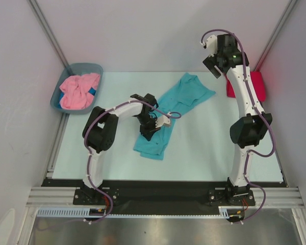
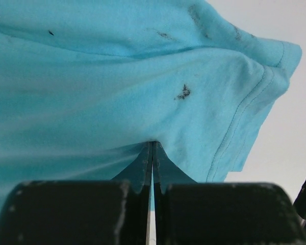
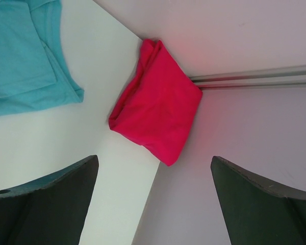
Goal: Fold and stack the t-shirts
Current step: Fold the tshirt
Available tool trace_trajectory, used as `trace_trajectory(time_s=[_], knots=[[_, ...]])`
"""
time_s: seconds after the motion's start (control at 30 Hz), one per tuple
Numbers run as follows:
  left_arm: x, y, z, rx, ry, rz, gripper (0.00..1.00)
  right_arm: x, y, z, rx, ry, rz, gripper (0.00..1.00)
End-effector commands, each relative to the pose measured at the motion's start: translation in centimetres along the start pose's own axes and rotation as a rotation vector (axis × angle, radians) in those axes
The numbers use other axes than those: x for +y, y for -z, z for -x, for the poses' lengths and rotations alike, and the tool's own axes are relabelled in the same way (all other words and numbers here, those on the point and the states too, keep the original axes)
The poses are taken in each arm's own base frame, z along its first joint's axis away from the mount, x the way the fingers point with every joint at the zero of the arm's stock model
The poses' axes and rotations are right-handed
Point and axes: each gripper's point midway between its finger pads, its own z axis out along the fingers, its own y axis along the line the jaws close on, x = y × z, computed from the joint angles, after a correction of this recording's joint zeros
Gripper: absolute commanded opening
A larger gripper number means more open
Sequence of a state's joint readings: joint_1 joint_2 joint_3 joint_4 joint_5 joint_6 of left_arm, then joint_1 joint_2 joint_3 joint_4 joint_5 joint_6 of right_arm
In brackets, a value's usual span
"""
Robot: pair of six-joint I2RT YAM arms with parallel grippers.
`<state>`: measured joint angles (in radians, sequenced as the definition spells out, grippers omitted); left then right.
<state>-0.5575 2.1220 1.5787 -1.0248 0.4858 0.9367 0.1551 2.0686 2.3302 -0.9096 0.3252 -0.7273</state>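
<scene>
The turquoise t-shirt (image 1: pixel 188 94) lies stretched slantwise across the middle of the table, partly bunched. My left gripper (image 1: pixel 160 120) is shut on a fold of this cloth near its front end. In the left wrist view the cloth (image 2: pixel 117 76) fills most of the frame and is pinched at the left gripper's (image 2: pixel 152 148) tips. The crimson red t-shirt (image 1: pixel 257 84) lies folded at the table's back right edge against the wall. My right gripper (image 1: pixel 213 66) hangs high above the back right, open and empty. The right wrist view shows the red t-shirt (image 3: pixel 158 109) beyond the right gripper (image 3: pixel 154 161). The pink t-shirt (image 1: pixel 79 91) lies crumpled in the tub.
A grey-blue plastic tub (image 1: pixel 84 66) stands at the back left corner. White walls with metal rails close in the table on three sides. A corner of the turquoise t-shirt (image 3: pixel 20 56) shows in the right wrist view.
</scene>
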Motion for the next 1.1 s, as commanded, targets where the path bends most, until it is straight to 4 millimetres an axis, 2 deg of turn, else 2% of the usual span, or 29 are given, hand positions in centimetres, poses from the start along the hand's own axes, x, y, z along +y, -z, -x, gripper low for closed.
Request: trace_trajectory(time_s=[0.0,0.27,0.33,0.53,0.7,0.83,1.07], knots=[[-2.5,-1.4,-0.5,-0.026,0.008,-0.123,0.0,-1.1,1.5,1.7,-0.054,-0.019,-0.04,1.0],[-7.9,-1.6,-3.8,0.034,0.015,-0.233,0.0,0.5,1.0,2.3,-0.067,-0.028,0.004,1.0],[-9.4,-1.8,-5.4,0.081,0.009,-0.249,0.0,0.9,0.9,2.6,-0.07,-0.03,0.012,1.0],[-11.8,-2.2,-8.6,0.178,-0.01,-0.285,0.0,1.3,1.3,3.2,-0.086,-0.044,0.023,1.0],[-12.5,-2.7,-9.3,0.201,0.003,-0.319,0.0,1.1,1.5,3.2,-0.088,-0.048,0.018,1.0],[-14.1,-2.6,-9.4,0.224,-0.035,-0.376,0.0,1.3,1.6,3.3,-0.09,-0.051,0.024,1.0],[-17.6,-2.7,-11.7,0.33,-0.14,-0.488,0.0,2.1,1.7,3.4,-0.085,-0.049,0.044,1.0]])
